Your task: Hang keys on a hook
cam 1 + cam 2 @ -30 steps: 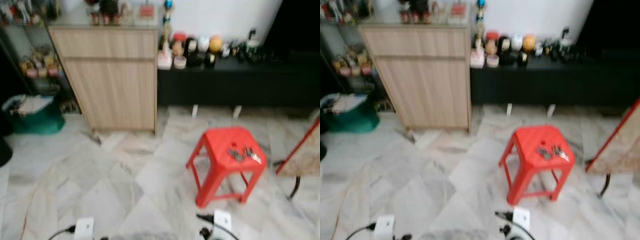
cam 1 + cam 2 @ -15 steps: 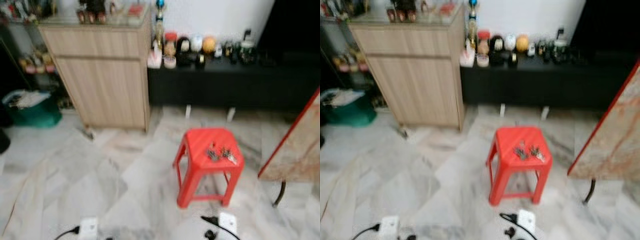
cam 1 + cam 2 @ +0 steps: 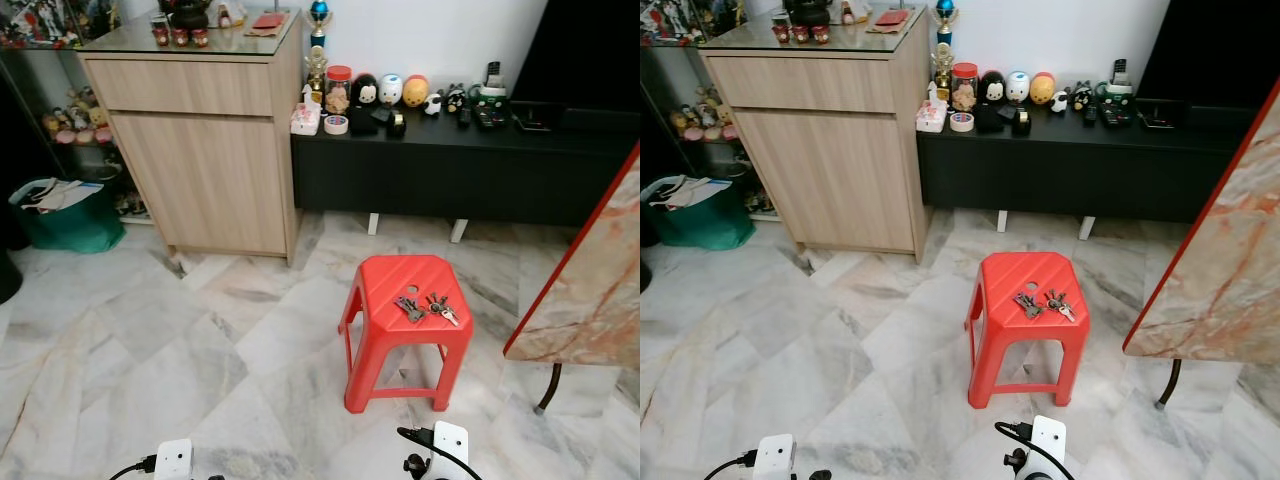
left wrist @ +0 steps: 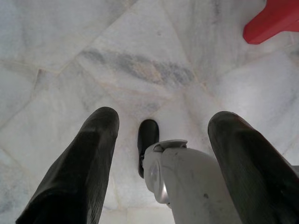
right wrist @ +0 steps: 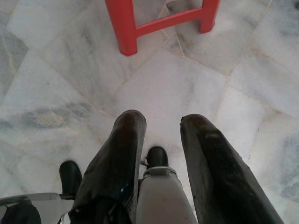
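Red stool (image 3: 405,300) under keys (image 3: 425,307)

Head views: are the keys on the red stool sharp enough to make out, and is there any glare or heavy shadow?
Left eye view: sharp; the keys read as a loose bunch on the red stool. Right eye view: equally crisp, lighting even, with soft sheen on the marble floor and shade under the stool. Left wrist view: open left pincer looms large and soft-edged.

A red stool (image 3: 405,300) stands on grey-veined white marble floor (image 3: 150,340) near a light-wood cabinet (image 3: 205,150).
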You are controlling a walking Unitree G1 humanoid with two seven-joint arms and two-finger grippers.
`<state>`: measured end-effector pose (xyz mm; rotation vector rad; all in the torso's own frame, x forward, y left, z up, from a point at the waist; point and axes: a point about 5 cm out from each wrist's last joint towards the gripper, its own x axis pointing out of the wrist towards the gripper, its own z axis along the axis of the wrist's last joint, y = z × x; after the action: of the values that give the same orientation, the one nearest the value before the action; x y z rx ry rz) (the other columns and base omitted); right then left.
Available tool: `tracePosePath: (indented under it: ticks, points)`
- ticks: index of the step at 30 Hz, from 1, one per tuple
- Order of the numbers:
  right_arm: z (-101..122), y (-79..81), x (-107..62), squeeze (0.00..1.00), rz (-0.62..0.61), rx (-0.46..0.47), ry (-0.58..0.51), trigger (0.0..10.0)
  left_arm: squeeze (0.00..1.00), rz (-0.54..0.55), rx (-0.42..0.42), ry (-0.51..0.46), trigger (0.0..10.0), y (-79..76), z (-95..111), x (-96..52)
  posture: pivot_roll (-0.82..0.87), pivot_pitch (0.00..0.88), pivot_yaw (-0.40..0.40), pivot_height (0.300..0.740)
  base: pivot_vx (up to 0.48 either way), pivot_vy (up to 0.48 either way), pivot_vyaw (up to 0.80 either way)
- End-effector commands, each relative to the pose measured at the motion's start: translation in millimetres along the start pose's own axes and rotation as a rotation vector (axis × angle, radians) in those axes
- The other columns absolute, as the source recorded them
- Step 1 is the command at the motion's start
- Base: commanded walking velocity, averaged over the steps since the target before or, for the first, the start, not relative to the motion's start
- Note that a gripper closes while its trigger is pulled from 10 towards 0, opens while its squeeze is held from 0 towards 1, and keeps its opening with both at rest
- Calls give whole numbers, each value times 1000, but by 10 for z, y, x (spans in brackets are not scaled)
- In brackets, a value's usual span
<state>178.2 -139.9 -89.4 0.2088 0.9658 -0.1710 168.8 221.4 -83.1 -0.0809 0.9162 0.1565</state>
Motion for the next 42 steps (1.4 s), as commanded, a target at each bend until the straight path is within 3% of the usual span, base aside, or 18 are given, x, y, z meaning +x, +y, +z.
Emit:
tracePosePath:
  ticks: [1,42]
  points:
    - [8,13,2,0,5,-4,0,10000,0,7,-6,30,10000,17,-69,-13,76,0,-38,740,0,0,0]
    - [6,18,1,0,17,-5,1,10000,0,-3,-32,56,10000,14,-138,-26,64,0,-32,740,338,0,0]
